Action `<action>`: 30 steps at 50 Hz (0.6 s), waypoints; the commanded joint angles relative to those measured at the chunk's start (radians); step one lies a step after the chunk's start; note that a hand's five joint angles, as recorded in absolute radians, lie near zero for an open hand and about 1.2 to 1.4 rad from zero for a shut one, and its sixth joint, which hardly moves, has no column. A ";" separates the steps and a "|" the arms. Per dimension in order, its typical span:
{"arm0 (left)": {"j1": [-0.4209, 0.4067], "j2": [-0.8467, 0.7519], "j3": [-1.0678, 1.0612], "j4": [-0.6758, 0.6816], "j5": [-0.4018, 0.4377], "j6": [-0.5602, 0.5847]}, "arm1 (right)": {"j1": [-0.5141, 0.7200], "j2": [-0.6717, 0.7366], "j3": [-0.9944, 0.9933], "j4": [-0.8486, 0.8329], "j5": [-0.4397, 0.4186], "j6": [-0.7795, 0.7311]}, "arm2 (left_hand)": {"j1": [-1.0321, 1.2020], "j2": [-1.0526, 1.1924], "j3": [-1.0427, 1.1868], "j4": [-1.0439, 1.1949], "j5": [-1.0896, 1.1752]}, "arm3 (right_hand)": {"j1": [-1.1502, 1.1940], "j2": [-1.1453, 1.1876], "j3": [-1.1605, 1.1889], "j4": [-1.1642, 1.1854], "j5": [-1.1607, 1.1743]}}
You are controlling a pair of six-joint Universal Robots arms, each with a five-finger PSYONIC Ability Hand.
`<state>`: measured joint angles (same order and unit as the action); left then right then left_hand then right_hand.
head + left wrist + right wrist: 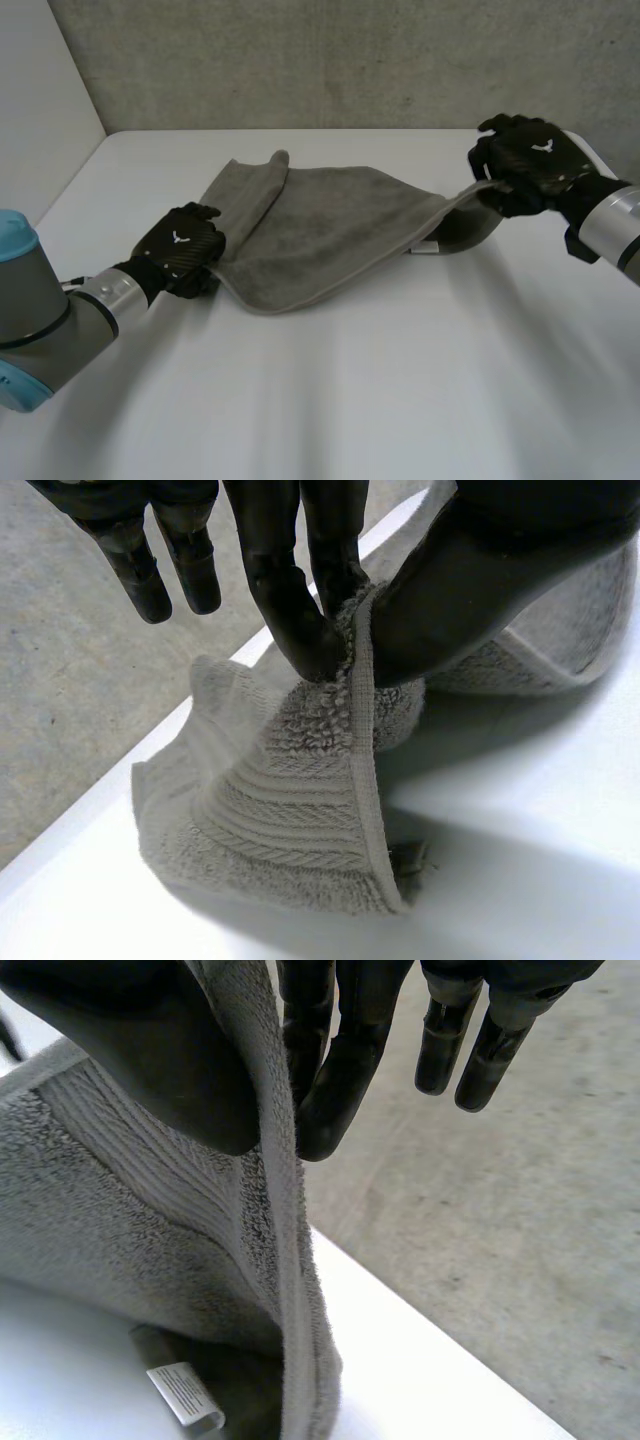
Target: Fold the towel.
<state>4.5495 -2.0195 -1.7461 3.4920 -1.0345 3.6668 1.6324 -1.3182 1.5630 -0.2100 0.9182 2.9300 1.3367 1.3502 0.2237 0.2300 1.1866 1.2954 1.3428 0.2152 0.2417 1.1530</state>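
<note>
A white table (350, 400) is seen before a grey wall (350, 60), and the grey towel (320, 235) is spread across the table's far middle. Its left side is turned over on itself in a loose fold, and its right end is drawn up off the surface. The left arm (60, 310) is stretched low and forward from the near left, while the right arm (610, 225) is brought in from the right and held higher. The left hand (180, 250) is set close to the table at the towel's near left corner. In the left wrist view that corner (290, 820) is pinched between the thumb (470, 590) and two fingers, with the other fingers (170, 560) left straight and free of the cloth. The right hand (525, 160) is held above the table at the towel's right corner, and the hemmed edge is pulled up to it in a taut line. In the right wrist view the hem (285, 1260) is clamped between the thumb (150, 1050) and the nearest fingers (340, 1070), the remaining fingers being kept straight and apart from the cloth. A small white label (185, 1397) is seen under the lifted part of the towel, below the right hand.
</note>
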 commanded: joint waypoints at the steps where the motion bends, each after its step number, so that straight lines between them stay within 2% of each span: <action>1: -0.018 -0.012 -0.010 0.012 -0.055 -0.004 | -0.048 -0.001 -0.026 -0.005 0.011 0.104 | -0.303 -0.316 -0.049 -0.055 -0.327 | 0.101 0.054 -0.041 -0.067 0.069; 3: -0.018 -0.013 -0.013 0.015 -0.064 -0.004 | -0.063 0.008 -0.032 -0.005 0.013 0.115 | -0.368 -0.382 -0.049 -0.055 -0.392 | 0.101 0.054 -0.041 -0.067 0.069; 10: -0.020 -0.013 -0.023 0.045 -0.088 -0.002 | -0.069 0.028 -0.043 -0.003 0.021 0.118 | -0.369 -0.382 -0.049 -0.055 -0.393 | 0.101 0.054 -0.041 -0.067 0.069; 20: -0.046 -0.015 -0.024 0.065 -0.165 -0.004 | -0.074 0.036 -0.044 -0.002 0.027 0.121 | -0.369 -0.382 -0.049 -0.055 -0.393 | 0.101 0.054 -0.041 -0.067 0.069; 30: -0.057 -0.064 -0.033 0.116 -0.185 -0.004 | -0.101 0.036 -0.064 0.003 0.030 0.124 | -0.369 -0.382 -0.049 -0.055 -0.393 | 0.101 0.054 -0.041 -0.067 0.069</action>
<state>4.4978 -2.0586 -1.7761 3.5829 -1.2128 3.6631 1.5449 -1.2819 1.5078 -0.2105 0.9465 3.0523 0.9811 0.9815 0.2237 0.2300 0.8011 1.2955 1.3428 0.2152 0.2417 1.1522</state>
